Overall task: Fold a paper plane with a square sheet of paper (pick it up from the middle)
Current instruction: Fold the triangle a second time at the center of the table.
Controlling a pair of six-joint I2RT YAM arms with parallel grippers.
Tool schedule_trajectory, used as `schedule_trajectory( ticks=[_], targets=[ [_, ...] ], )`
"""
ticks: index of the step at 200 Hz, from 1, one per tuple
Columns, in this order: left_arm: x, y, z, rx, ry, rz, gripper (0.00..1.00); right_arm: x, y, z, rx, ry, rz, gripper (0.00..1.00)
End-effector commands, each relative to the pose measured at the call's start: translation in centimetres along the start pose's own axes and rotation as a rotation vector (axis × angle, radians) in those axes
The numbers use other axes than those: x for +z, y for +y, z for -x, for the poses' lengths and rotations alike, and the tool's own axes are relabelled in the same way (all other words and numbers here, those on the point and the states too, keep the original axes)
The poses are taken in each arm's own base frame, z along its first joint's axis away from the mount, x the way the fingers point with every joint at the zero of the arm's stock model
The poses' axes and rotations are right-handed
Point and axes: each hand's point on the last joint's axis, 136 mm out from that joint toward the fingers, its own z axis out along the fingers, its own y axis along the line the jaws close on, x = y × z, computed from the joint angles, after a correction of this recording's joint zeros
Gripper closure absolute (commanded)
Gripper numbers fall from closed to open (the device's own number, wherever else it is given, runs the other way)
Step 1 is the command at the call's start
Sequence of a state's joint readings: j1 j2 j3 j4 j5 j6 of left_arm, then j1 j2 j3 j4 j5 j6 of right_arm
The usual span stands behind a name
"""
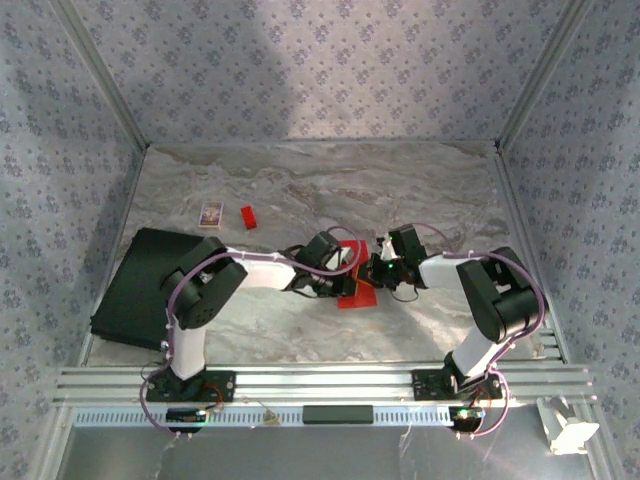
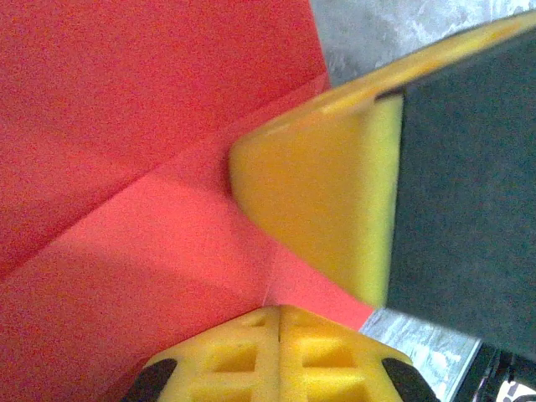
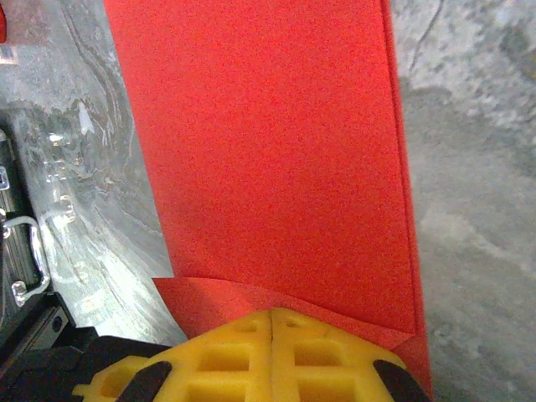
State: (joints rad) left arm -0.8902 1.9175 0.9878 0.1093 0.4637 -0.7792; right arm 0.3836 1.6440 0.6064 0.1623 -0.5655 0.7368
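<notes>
The square sheet of paper (image 1: 358,297), bright red and folded over with creases, lies mid-table between my two grippers. My left gripper (image 1: 347,265) is shut, and its yellow tips (image 2: 279,311) rest on the red paper (image 2: 126,167) where a crease meets them. My right gripper (image 1: 378,270) is shut too. Its tips (image 3: 273,314) press on a folded flap near the middle of the sheet (image 3: 268,151). In the left wrist view, one yellow finger (image 2: 318,201) of the right gripper lies across the paper close to my left tips. The paper plane is not finished yet.
A black board (image 1: 140,285) lies at the left of the marble table. Behind it sit a small patterned card (image 1: 210,213) and a tiny red block (image 1: 248,216). An aluminium rail (image 1: 320,385) runs along the near edge. Patterned walls close in three sides.
</notes>
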Motion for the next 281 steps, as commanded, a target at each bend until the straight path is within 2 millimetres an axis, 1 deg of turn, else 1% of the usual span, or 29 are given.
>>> schedule_trajectory(
  ticks=[1,38,67,99,128,146,166,185,204,213,228,246,260,281],
  targets=[
    [-0.7,1.1,-3.0,-0.02,0.087,0.033,0.96,0.4,-5.7,-2.4,0.107,0.045,-0.192,1.0],
    [-1.5,0.9,-3.5,0.003,0.087,0.026,0.95,0.4,-5.6,-2.4,0.107,0.046,-0.19,1.0],
    [-1.7,1.2,-4.1,0.006,0.1,0.029,0.94,0.4,-5.7,-2.4,0.109,0.047,-0.192,1.0],
    [-2.0,2.1,-5.1,0.013,0.118,0.064,0.96,0.5,-5.8,-2.4,0.109,0.048,-0.191,1.0],
    [-2.4,2.5,-6.0,0.017,0.128,0.069,0.96,0.5,-5.7,-2.3,0.108,0.045,-0.187,1.0],
    [-2.6,2.4,-6.2,0.021,0.132,0.062,0.96,0.5,-5.6,-2.3,0.108,0.048,-0.185,1.0],
    [-3.0,1.7,-6.0,0.033,0.119,0.04,0.96,0.6,-5.2,-2.2,0.099,0.05,-0.169,1.0],
    [-3.7,0.0,-4.9,0.056,0.081,-0.002,0.96,0.6,-4.0,-1.9,0.073,0.048,-0.121,1.0],
    [-4.9,-1.9,-3.4,0.089,0.018,-0.036,0.96,0.5,-2.0,-1.4,0.029,0.05,-0.061,1.0],
    [-5.5,-2.4,-2.7,0.101,-0.017,-0.038,0.95,0.2,-1.0,-0.9,0.007,0.038,-0.035,0.98],
    [-6.2,-2.4,-1.2,0.103,-0.068,-0.023,0.95,-0.6,0.8,0.0,-0.027,0.011,0.011,0.92],
    [-6.5,-1.8,0.6,0.081,-0.097,-0.001,0.95,-1.8,2.6,0.8,-0.056,-0.027,0.043,0.86],
    [-6.1,-1.6,1.7,0.071,-0.103,0.007,0.95,-3.0,2.8,1.2,-0.056,-0.065,0.024,0.81],
    [-5.3,-1.5,2.6,0.072,-0.091,0.022,0.96,-4.6,1.7,1.2,-0.014,-0.108,-0.046,0.77]
  ],
)
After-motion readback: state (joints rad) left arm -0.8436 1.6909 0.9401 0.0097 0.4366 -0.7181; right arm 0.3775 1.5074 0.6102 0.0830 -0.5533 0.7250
